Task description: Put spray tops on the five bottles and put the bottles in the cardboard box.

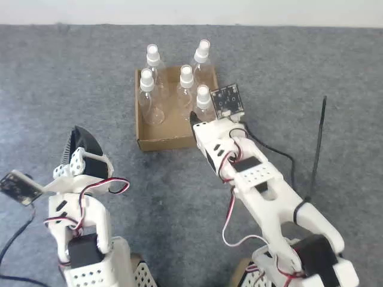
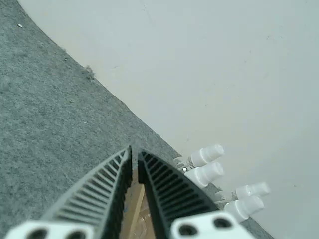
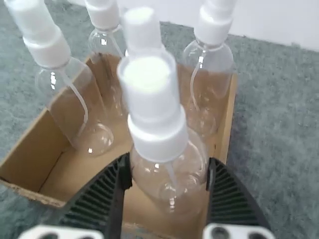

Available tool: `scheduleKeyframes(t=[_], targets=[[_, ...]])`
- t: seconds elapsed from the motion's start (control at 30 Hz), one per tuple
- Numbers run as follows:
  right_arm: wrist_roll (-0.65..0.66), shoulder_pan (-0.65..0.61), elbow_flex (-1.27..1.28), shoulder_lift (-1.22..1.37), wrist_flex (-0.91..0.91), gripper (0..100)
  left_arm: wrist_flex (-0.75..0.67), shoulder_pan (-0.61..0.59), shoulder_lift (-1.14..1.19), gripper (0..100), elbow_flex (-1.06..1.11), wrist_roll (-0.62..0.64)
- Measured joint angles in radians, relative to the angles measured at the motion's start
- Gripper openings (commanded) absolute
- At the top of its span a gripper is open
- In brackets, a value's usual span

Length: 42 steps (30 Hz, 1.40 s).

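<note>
The cardboard box (image 1: 143, 128) sits at the far middle of the grey carpet, and several clear bottles with white spray tops stand in it (image 1: 152, 57) (image 1: 203, 51) (image 1: 146, 81) (image 1: 187, 76). My right gripper (image 1: 201, 116) is at the box's near right corner, shut on the fifth bottle (image 1: 203, 97). In the right wrist view this bottle (image 3: 167, 169) stands upright between the black fingers (image 3: 107, 194), over the box's inside (image 3: 30, 149). My left gripper (image 1: 75, 134) is raised at the near left, away from the box, shut on nothing (image 2: 133, 152).
A thin black rod (image 1: 317, 149) stands up to the right of the right arm. Cables trail near both arm bases. A pale wall (image 2: 199, 59) runs along the carpet's far edge. Open carpet lies to the left of the box.
</note>
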Motion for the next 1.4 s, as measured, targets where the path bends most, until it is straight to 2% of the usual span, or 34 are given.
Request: scheduleKeyframes(t=[1.17, 1.4], targets=[[-0.003, 0.002, -0.011, 0.008, 0.023, 11.9, 0.000, 0.000, 0.000, 1, 0.000, 0.000], [-0.003, 0.002, -0.012, 0.008, 0.072, 26.5, 0.000, 0.000, 0.000, 1, 0.000, 0.000]])
